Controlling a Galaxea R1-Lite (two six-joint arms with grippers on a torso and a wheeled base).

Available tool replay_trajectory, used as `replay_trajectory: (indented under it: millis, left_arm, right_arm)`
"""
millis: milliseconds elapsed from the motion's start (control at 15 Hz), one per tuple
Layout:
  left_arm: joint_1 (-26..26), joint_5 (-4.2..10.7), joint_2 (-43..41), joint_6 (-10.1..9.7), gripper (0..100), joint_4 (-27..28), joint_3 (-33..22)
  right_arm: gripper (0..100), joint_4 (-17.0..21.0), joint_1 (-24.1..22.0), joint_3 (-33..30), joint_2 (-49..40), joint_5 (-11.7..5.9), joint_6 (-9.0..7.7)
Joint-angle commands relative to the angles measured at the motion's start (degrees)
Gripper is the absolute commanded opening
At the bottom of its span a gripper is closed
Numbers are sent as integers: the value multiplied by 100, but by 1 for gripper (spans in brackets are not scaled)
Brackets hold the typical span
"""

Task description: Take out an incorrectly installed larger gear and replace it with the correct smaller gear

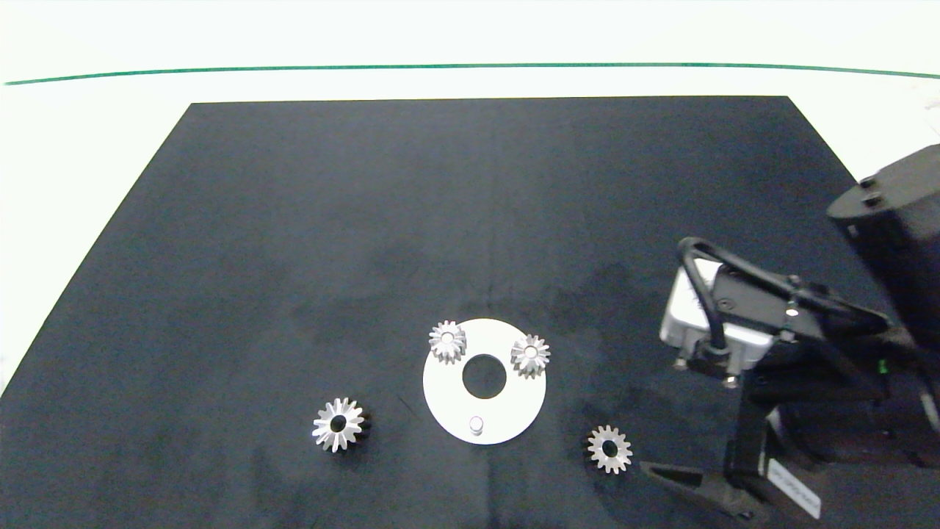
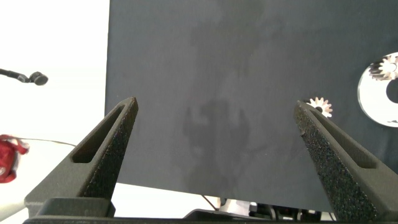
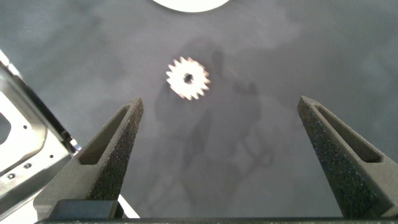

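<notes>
White tabletop [image 1: 88,184] carried a big black mat [image 1: 470,220], and everything sat on that. Right arm came in from the right edge over the mat's near right corner; its right pincer [image 3: 221,155] was spread wide, holding nothing, hovering above the loose smaller gear [image 1: 609,449]. That gear lay flat on the mat, just right of the plate and near the finger tip, not touched. Left pincer [image 2: 217,155] was also released and empty, parked off the mat's left side — not in the head view at all.

White round plate [image 1: 448,397] lay near the mat's front centre, with a large centre hole and three stations. Two blunt-toothed mounted gears [image 1: 447,341] sat at its far rim, left and right. The near station showed only a bare peg [image 1: 476,425].

Larger gear [image 1: 338,424], the star-like one with long pointed teeth, lay flat on the mat left of the plate, apart from it.

Progress, as judged: removal looked done, since the wrong gear was off the plate and the peg free. Left to do — grasp the loose small gear, carry it over, seat it on the peg. Whether its bore matched the peg couldn't be told from here.
</notes>
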Motion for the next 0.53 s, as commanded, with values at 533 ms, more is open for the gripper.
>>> replay_trajectory:
  millis: [533]
  left_arm:
    - [-6,5,-146,108,100,3,45]
  right_arm:
    - [100,81,434,116,1412,-480,3]
